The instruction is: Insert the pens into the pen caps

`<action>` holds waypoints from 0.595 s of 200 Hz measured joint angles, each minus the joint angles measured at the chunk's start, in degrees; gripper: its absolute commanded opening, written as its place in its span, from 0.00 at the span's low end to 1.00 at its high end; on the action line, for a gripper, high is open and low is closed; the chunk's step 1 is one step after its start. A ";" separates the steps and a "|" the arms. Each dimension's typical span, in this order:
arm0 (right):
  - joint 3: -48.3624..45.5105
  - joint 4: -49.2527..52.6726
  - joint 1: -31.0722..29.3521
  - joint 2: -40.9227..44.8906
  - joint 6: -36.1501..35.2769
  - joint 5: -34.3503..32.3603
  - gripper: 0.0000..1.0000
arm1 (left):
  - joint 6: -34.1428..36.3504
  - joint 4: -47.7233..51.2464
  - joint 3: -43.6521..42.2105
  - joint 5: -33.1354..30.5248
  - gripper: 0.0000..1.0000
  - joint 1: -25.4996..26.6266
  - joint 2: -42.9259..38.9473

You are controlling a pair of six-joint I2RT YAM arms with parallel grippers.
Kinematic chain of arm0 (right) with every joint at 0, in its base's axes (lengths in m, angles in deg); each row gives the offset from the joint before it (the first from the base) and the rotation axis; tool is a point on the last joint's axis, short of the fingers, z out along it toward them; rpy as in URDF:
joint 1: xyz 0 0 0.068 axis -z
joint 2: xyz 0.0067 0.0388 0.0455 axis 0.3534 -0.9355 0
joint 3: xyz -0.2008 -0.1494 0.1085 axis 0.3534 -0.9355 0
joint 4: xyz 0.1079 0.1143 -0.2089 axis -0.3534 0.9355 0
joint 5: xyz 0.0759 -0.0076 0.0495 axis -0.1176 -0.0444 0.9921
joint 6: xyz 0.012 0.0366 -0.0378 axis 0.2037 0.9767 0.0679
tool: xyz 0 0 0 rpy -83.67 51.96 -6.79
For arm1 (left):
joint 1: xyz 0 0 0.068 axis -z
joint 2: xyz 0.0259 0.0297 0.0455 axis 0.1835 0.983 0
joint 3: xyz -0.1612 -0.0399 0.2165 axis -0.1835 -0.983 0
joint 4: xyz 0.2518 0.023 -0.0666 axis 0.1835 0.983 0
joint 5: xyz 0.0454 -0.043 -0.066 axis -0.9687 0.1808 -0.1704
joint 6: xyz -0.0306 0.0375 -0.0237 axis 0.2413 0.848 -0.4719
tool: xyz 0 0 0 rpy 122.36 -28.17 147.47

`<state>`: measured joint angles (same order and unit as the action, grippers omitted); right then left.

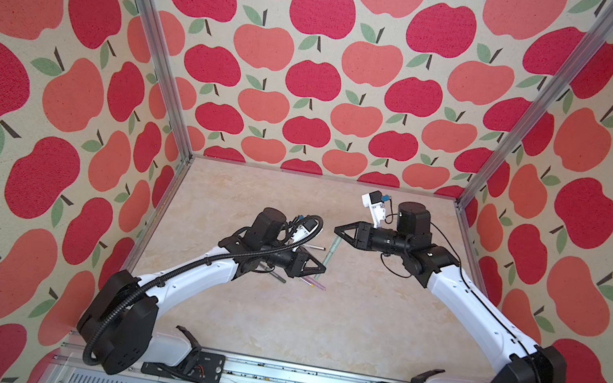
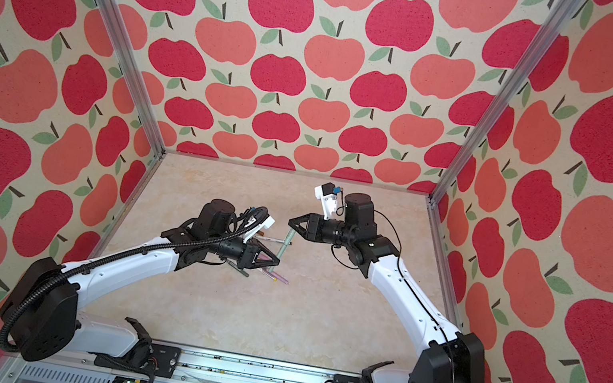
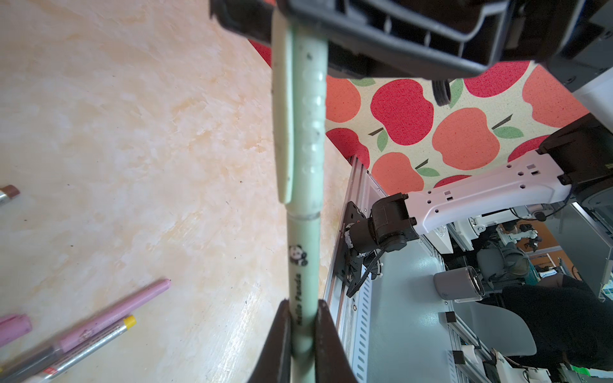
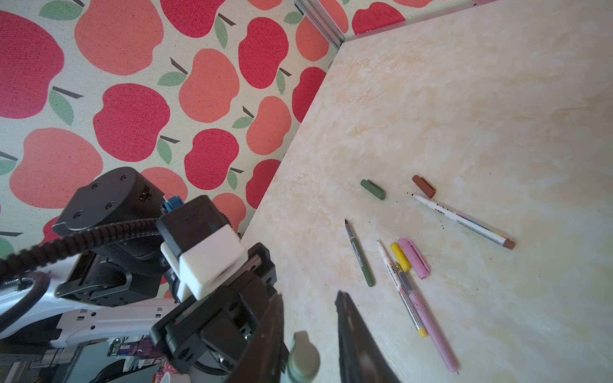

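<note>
Left jaws pinch the sage green pen (image 3: 303,235), printed with a panda and, seemingly, "Hello Panda"; right jaws, narrowly parted, straddle its cap (image 3: 308,132).

Sage green pen (image 3: 303,265), apple-patterned walls (image 1: 319,55)

Tabletop (image 4: 464,116): smooth, marbled cream, faint sheen. Walls (image 1: 315,76): matt woven cloth (coarse weave visible up close); corner posts (image 1: 150,27) brushed metal. Sage green pen (image 3: 303,258): matt plastic, scuffed, its cap (image 3: 311,132) dimpled.
</note>
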<state>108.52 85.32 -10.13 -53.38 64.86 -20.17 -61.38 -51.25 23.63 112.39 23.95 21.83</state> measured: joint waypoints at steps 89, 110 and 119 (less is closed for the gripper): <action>0.00 -0.50 -0.57 -0.28 0.44 0.28 0.12 | -0.50 -1.20 -0.07 -1.53 0.00 0.00 0.00; -0.02 -1.40 -0.61 -0.28 0.42 0.24 0.11 | -0.63 -2.38 -0.17 -1.97 0.00 0.02 0.00; -0.02 -1.68 -0.61 -0.28 0.42 0.22 0.11 | -0.66 -2.75 -0.17 -2.14 0.00 0.04 0.00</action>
<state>108.50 83.64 -10.74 -53.67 65.27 -19.95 -62.04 -54.00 23.46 110.25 24.00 21.83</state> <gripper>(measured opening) 0.152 0.130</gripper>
